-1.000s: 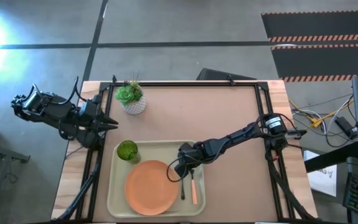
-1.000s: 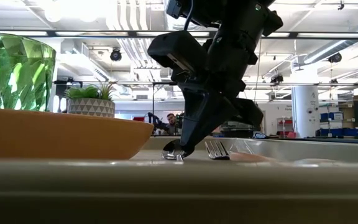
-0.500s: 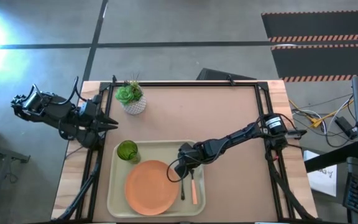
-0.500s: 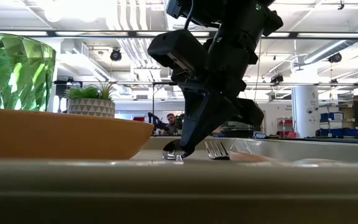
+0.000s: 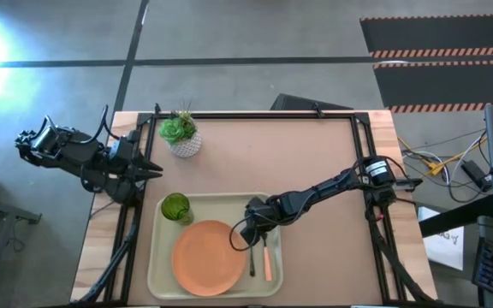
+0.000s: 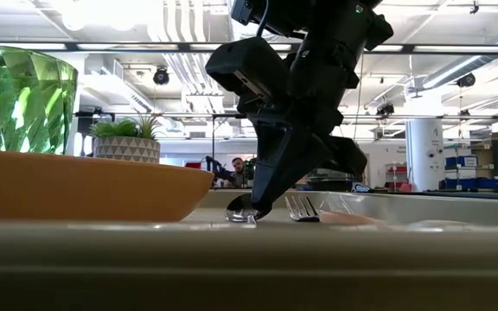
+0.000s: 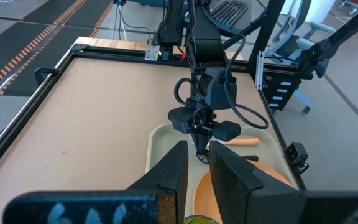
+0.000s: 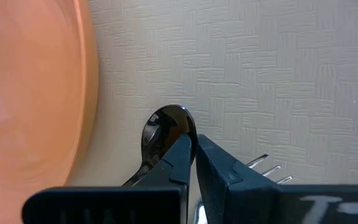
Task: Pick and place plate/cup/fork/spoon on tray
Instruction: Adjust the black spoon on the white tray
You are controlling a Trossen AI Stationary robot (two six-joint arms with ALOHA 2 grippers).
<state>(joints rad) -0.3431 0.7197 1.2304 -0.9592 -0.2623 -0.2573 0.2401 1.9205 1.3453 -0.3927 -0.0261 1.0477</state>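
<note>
The cream-white tray (image 5: 157, 265) lies at the table's near middle. On it are the salmon-orange plate (image 5: 205, 257), the green cup (image 5: 175, 207), the dark spoon (image 5: 252, 259) and the pink-handled fork (image 5: 266, 259), side by side right of the plate. My right gripper (image 5: 252, 236) points down over the spoon's bowl end, its fingers closed to a thin slit (image 8: 195, 155). My left gripper (image 5: 156, 171) waits high above the table's left edge, its fingers a narrow gap apart (image 7: 199, 168) and empty. My right gripper comes from above, pointing down, at the side of the spoon's bowl (image 8: 166, 127). Its fingertips (image 6: 255, 207) cover that place, so the pinch itself is hidden. The spoon lies on the tray floor, its handle running toward the near edge.
A white pot with a green plant (image 5: 181, 135) stands at the table's far left. The fork's tines (image 8: 267, 167) lie just right of my right fingers and the plate's rim (image 8: 86, 93) just left. A black frame (image 5: 255, 114) borders the brown mat. A person shows far off in the low view (image 6: 241, 170).
</note>
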